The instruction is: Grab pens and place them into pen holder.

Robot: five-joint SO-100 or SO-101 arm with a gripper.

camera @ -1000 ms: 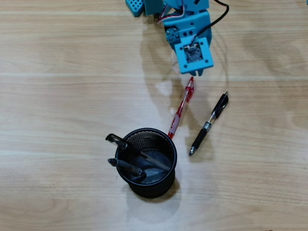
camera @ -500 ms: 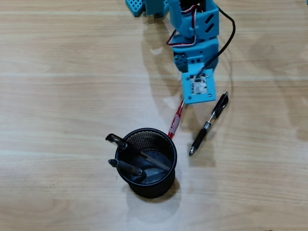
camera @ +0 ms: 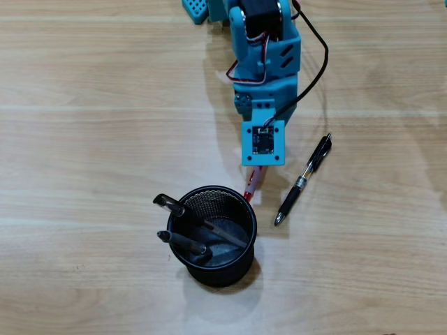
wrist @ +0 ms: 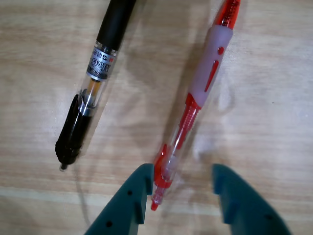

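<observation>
I see a pale wood-grain worktop (camera: 84, 139) filling both views, and no room beyond it. The round black wire-mesh pen holder (camera: 241, 251) already has dark-ended pens (camera: 183, 241) leaning inside. The teal pincer (wrist: 181, 188) is spread around the clicker end of the translucent red pen (wrist: 205, 73), which lies flat beside the holder. The black pen with a silver band (camera: 304, 178) lies just beside it. My worry: gripped so near its end, the pen may pivot or slip.

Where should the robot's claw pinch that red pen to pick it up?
Probably on the slim clear barrel near its clip end, from above. The red pen lies flat, and the open gripper already straddles that end, one finger touching it. Pinching across its width suits its slimness.
</observation>
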